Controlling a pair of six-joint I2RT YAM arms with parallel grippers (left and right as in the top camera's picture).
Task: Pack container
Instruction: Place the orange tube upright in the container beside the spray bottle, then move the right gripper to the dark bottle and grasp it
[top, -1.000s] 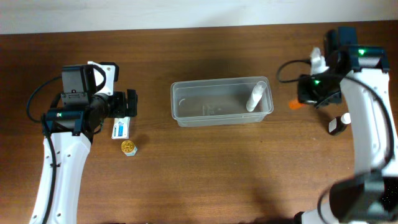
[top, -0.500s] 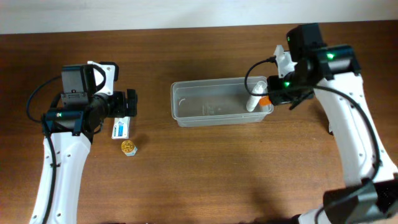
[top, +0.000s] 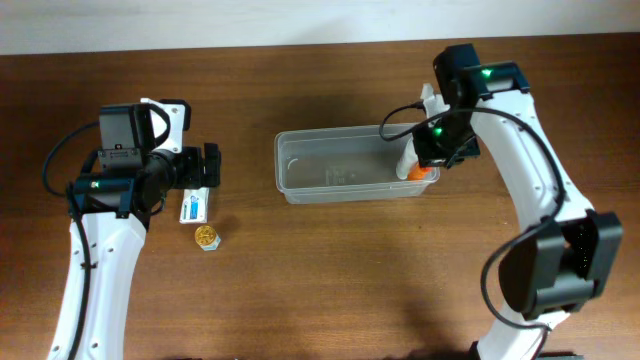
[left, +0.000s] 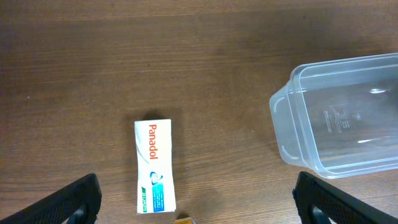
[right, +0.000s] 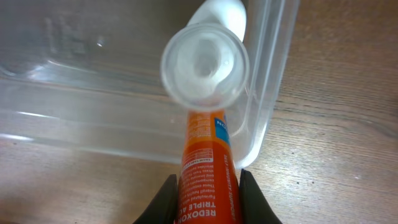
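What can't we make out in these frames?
1. Overhead: orange tube mostly hidden under the right gripper.
2. Right wrist: white bottle, its clear cap hiding the tube's far end, cut by the top edge.
3. Left wrist: gold-capped item cut off by the bottom edge; container cut off at right.
4. Overhead: Panadol box print too small to read.

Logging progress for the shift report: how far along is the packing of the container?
Done: a white bottle sits inside the container, at its right end. In hand: the right gripper is shut on an orange tube, held over that end, not yet released. Remaining: the Panadol box and a small gold-capped jar lie on the table by the open left gripper.
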